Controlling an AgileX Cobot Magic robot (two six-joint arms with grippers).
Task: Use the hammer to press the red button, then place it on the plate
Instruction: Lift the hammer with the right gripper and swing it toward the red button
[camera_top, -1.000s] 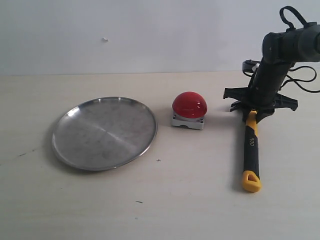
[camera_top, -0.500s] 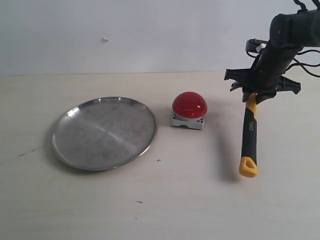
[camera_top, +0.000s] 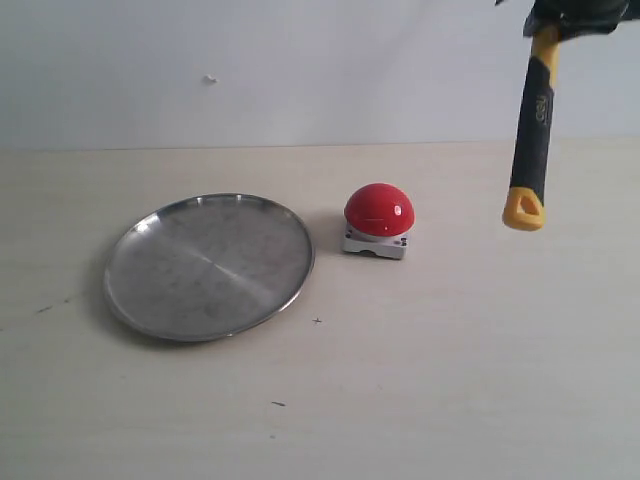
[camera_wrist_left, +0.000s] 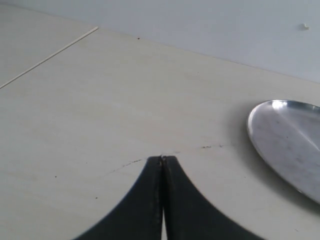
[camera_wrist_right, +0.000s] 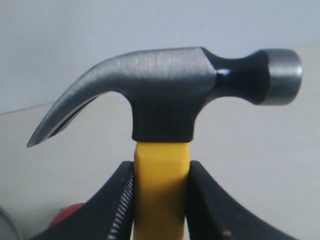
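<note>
The yellow-and-black handle of the dark-headed claw hammer (camera_top: 532, 130) bears a small white print (camera_top: 537, 104), too blurred to read.

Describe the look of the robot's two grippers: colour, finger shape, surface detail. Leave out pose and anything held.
The left gripper has two matte black fingers, broad at the base and curving to slim pointed tips. The right gripper has black fingers as well; one shows fine ridges along its inner face. No cables, labels or markings show on either.
</note>
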